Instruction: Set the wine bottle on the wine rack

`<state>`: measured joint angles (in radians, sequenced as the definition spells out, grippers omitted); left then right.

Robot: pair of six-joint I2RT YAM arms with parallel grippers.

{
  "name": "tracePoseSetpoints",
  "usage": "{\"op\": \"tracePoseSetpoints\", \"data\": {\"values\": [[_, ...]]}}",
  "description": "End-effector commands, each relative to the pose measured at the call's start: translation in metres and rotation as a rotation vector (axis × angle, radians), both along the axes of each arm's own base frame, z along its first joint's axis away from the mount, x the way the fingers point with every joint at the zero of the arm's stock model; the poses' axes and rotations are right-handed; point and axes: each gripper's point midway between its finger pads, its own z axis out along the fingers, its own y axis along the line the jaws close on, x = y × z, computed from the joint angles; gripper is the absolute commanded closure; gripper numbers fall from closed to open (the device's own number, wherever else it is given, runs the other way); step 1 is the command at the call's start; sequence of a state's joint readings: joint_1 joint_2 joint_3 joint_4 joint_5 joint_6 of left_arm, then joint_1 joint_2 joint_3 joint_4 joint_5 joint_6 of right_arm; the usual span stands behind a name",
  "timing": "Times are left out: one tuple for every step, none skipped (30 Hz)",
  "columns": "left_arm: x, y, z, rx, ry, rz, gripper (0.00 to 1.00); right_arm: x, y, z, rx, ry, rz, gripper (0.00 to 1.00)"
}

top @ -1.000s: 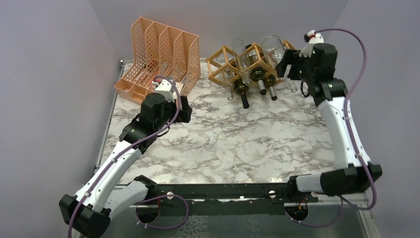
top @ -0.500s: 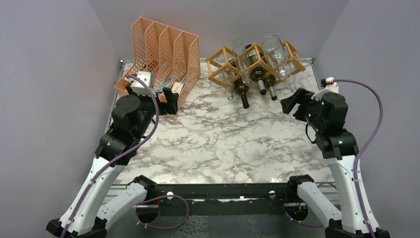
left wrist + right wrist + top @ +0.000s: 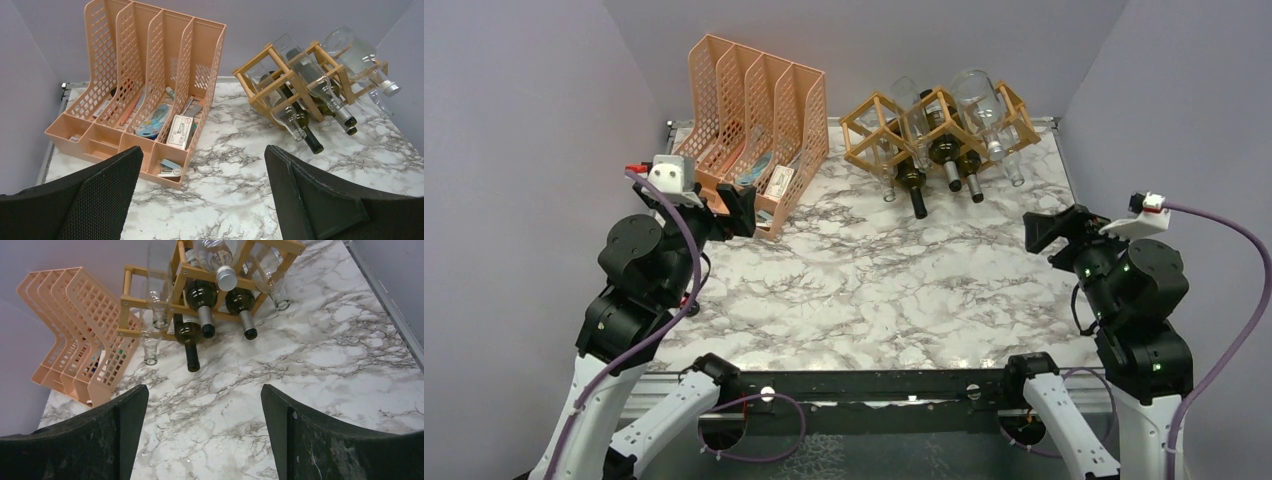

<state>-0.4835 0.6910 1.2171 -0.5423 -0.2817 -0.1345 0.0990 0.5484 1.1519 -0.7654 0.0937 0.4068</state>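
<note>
The tan wooden wine rack [image 3: 861, 108] stands at the back of the marble table, holding several bottles, dark and clear, with necks pointing toward me. A clear wine bottle [image 3: 977, 95] with a silver cap lies in the rack's top right cell. The wrist views show this rack [image 3: 253, 61] [image 3: 123, 300] and that capped bottle [image 3: 357, 52] [image 3: 218, 257] too. My right gripper [image 3: 1049, 232] hovers open and empty well in front of the rack, at the table's right side. At the left, beside the organizer's front corner, my left gripper [image 3: 742, 205] also stands open and empty.
A peach-orange mesh file organizer [image 3: 754, 100] with stationery sits at the back left, close to my left gripper. Purple walls close in on both sides and the back. A metal rail runs along the table's right edge [image 3: 395, 315].
My right gripper has drawn back from the capped bottle at the rack toward the near right, its jaws widening. The left arm has pulled back to the left.
</note>
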Motion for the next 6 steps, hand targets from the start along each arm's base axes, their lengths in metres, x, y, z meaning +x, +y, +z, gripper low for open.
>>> {"op": "tracePoseSetpoints", "data": {"values": [[-0.0093,0.0119,0.0062,0.0,-0.005,0.034,0.01,-0.0118,-0.0065,-0.0008,-0.022,0.018,-0.024,0.14],[-0.0105,0.0118,0.0059,-0.003,-0.004,0.032,0.01,-0.0126,-0.0066,0.0001,-0.022,0.014,-0.024,0.14],[-0.0111,0.0124,0.0056,-0.004,-0.004,0.033,0.01,-0.0129,-0.0063,0.0005,-0.02,0.017,-0.023,0.14],[-0.0115,0.0126,0.0054,-0.003,-0.003,0.033,0.01,-0.013,-0.006,0.0002,-0.021,0.027,-0.021,0.14],[-0.0126,0.0127,0.0063,-0.007,-0.005,0.032,0.01,-0.0129,-0.0057,-0.0014,-0.023,0.044,-0.019,0.14],[-0.0125,0.0129,0.0055,-0.006,-0.002,0.033,0.01,-0.0126,-0.0058,-0.0012,-0.023,0.054,-0.02,0.13]]}}
